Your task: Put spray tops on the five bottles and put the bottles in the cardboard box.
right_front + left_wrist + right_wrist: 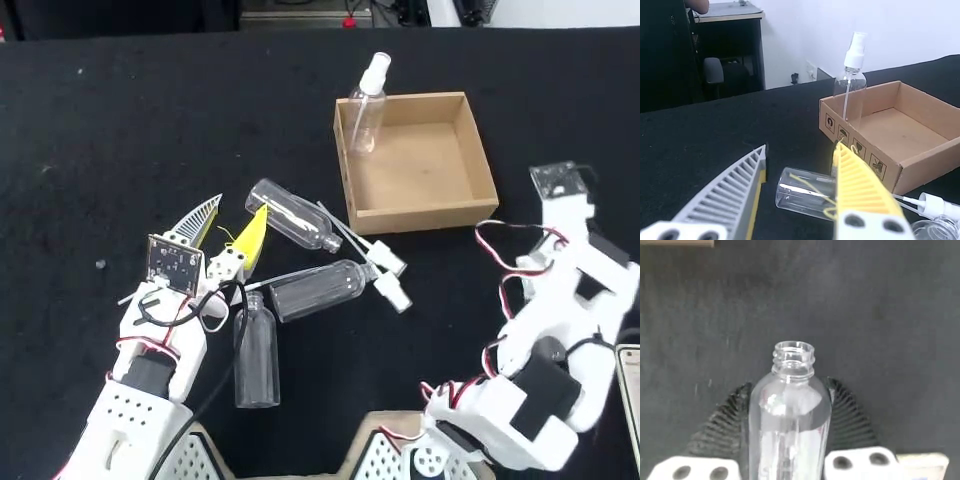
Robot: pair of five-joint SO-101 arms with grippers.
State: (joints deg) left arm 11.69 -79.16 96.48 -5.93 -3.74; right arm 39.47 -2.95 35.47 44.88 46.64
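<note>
The left gripper (240, 203) sits left of centre in the high view, its jaws spread wide and holding nothing, with its tips just beside a lying bottle (295, 215). A second bottle (315, 290) and a third bottle (256, 355) lie below, at lower centre. The right gripper (789, 385) clamps an uncapped bottle (790, 410) by its body. The cardboard box (420, 215) sits at upper right, with a spray-topped bottle (366, 105) upright at its upper left corner.

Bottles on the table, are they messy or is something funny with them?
Yes. The far bottle, middle bottle and near bottle all lie on their sides on the black table with bare necks. Two spray tops lie loose beside them. The capped bottle stands upright at the cardboard box's corner.
</note>
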